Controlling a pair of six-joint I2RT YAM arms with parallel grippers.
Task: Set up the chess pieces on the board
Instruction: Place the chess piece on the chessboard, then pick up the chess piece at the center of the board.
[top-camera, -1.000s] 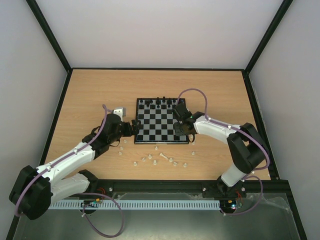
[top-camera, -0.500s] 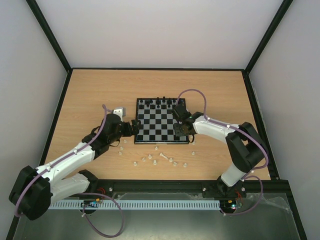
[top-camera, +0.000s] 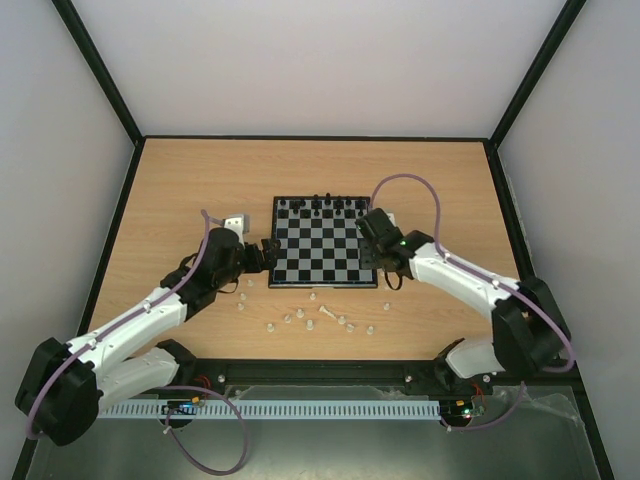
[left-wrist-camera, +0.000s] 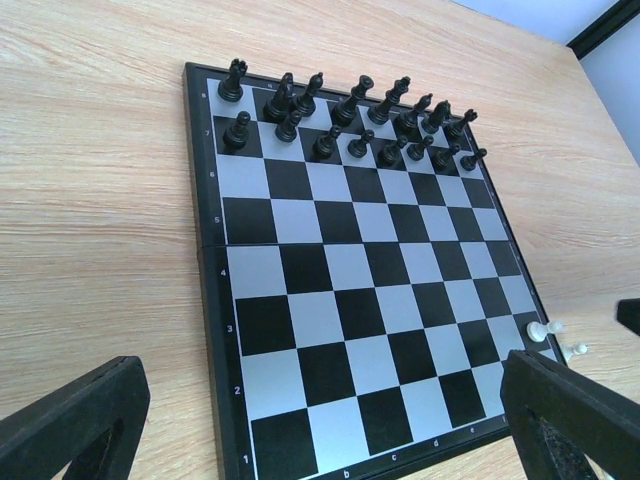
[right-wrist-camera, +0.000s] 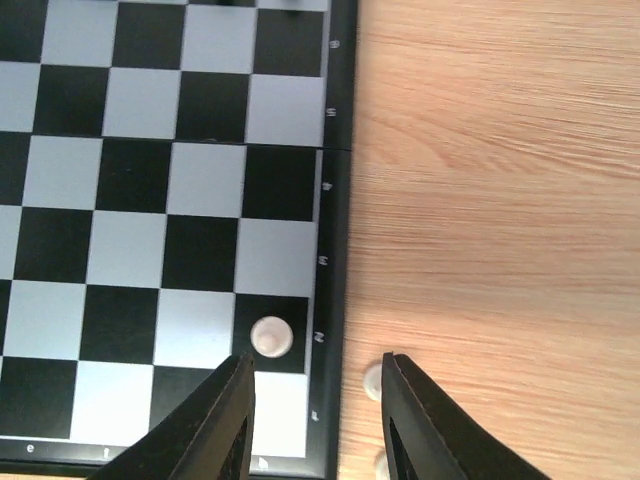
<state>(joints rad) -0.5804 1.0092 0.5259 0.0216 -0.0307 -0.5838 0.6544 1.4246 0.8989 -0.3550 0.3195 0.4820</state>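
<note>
Nearest the arms: loose pale chess pieces (top-camera: 300, 313) scattered on the table (top-camera: 180, 180) just short of the board's near edge. One of them lies on its side, and whether the rest are upright is too small to tell.

The board (top-camera: 320, 255) sits mid-table, square to the arms.

Left gripper (left-wrist-camera: 320, 400): at the board's left edge, near half. Jaws are spread as wide as they go, with nothing between them. Its camera looks across the whole board.

Right gripper (right-wrist-camera: 315, 358): over the board's near right corner. Jaws are partly apart and hold nothing. The fingers (right-wrist-camera: 225, 420) straddle the board's right border, one over the squares and one over bare table.

One pale pawn (right-wrist-camera: 271, 336) stands upright on the board, on a black square in the rightmost column, second row from the near edge. It sits just past the tip of the finger over the squares, and I can't tell if they touch.

Another pale piece (right-wrist-camera: 372, 380) is off the board, just right of the border, partly hidden by the other finger.

Far side: black pieces (left-wrist-camera: 350, 120) fill the two far rows, all upright. Rows between them and the pawn are bare squares.
</note>
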